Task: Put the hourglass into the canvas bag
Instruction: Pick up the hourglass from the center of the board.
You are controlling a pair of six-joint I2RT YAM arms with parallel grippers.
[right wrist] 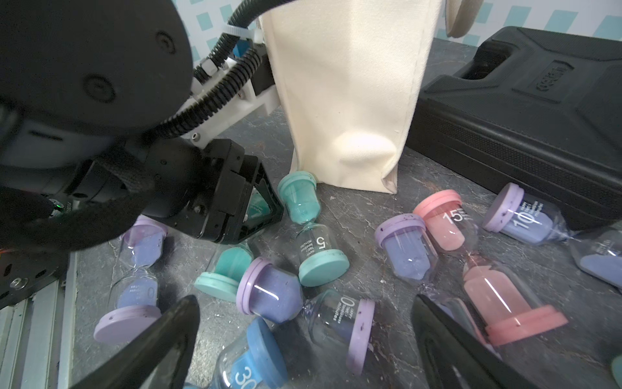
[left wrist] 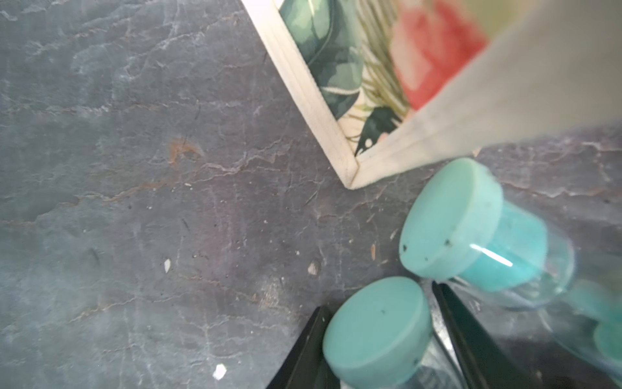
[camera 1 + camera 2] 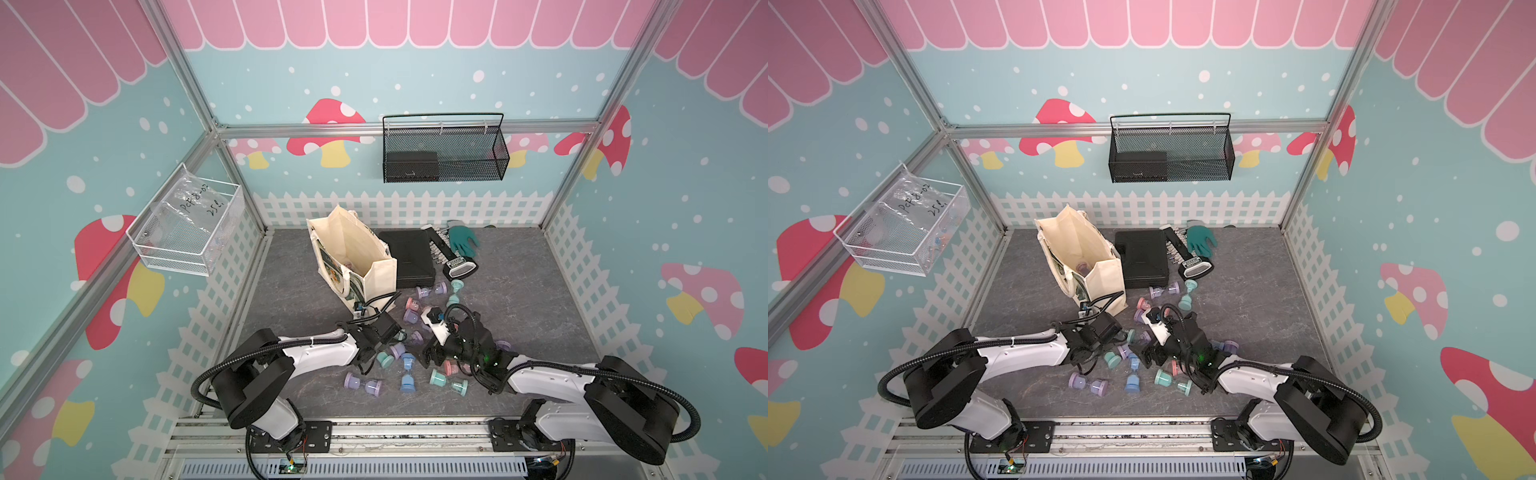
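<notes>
In both top views the bag (image 3: 376, 266) stood open toward the far-left part of the counter (image 3: 519, 299), a grey, slate-veined surface. Only from up there could I look down the bag's mouth, and in a top view a pinkish hourglass (image 3: 1082, 268) lay on its floor. Those views hid the left fingers under the arm's own wrist.

The left wrist view gave them to me. The left gripper (image 2: 378, 299) had its black fingers set against both sides of the matte cap of the teal hourglass (image 2: 373, 336). This was mid-counter, close to the bag's near corner. A second teal hourglass (image 2: 471, 229) lay on its side between that one and the corner, its clear bulb packed with teal sand. That view alone showed me the bag's print up close: dark leaves and a pink bloom inside a stitched cream border.

The right wrist view showed the right gripper (image 1: 304, 301) gaping wide and holding nothing. Before it lay the loose hourglasses (image 1: 447, 222), purple, pink, blue and teal, with white numerals on the glass. It also showed the bag's plain canvas end with a soft dent. Just beside the bag was the case (image 1: 521, 111), a black ribbed hard shell with a moulded handle.
</notes>
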